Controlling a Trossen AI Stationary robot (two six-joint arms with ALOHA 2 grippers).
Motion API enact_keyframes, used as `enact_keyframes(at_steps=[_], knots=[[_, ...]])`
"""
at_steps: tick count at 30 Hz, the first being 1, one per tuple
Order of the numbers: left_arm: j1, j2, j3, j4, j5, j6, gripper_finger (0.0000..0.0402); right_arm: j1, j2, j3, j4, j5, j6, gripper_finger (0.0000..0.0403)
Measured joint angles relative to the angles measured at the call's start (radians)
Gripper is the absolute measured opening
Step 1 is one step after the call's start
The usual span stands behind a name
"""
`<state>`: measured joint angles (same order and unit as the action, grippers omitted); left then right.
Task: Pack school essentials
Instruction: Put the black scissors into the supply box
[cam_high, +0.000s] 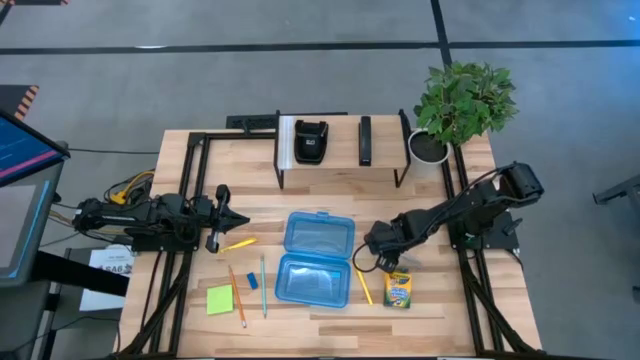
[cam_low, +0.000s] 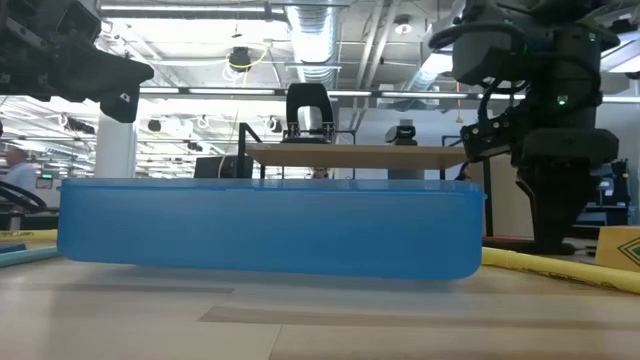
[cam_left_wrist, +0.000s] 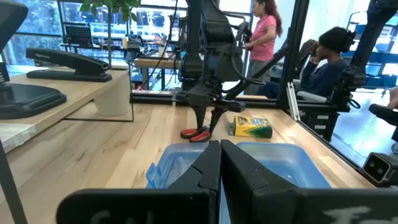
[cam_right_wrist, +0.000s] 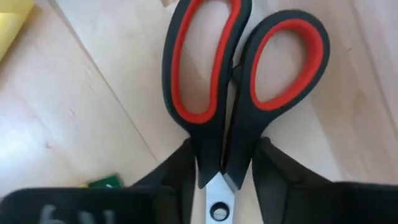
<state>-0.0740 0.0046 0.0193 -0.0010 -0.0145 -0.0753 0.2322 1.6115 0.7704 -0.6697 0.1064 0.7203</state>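
Observation:
Red-and-black scissors (cam_right_wrist: 217, 93) lie flat on the table right of the open blue case (cam_high: 318, 258). My right gripper (cam_right_wrist: 224, 149) points down over them (cam_left_wrist: 207, 121), shut on their neck. The crayon box (cam_high: 398, 288) and a yellow pencil (cam_high: 364, 287) lie just nearer. Left of the case are another yellow pencil (cam_high: 238, 243), an orange pencil (cam_high: 237, 295), a teal pencil (cam_high: 264, 285), a blue eraser (cam_high: 252, 280) and a green sticky-note pad (cam_high: 220, 300). My left gripper (cam_high: 225, 218) hovers shut at the table's left, fingers pointing right. My right gripper pinches the scissors by the two black shanks (cam_right_wrist: 208, 155), between the handle loops and the pivot screw. One finger (cam_right_wrist: 174, 180) lies against each outer side. It comes from above, pointing down, with the fingers across the scissors. The scissors rest flat on the table (cam_left_wrist: 196, 134).
A light wooden shelf at the far edge carries a stapler (cam_high: 311, 140) and a slim black device (cam_high: 365, 140). A potted plant (cam_high: 455, 105) stands at the far right corner. People show in the room beyond the table.

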Motion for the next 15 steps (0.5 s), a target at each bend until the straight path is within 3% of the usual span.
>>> enact_keyframes(at_steps=[3,15], knots=[[0.0,0.0,0.0,0.0,0.0,0.0,0.0,-0.006,0.0,0.0,-0.01,0.004,-0.002,0.0108],[0.0,0.0,0.0,0.0,0.0,0.0,0.0,-0.016,-0.108,-0.007,-0.088,0.012,0.016,0.0112]])
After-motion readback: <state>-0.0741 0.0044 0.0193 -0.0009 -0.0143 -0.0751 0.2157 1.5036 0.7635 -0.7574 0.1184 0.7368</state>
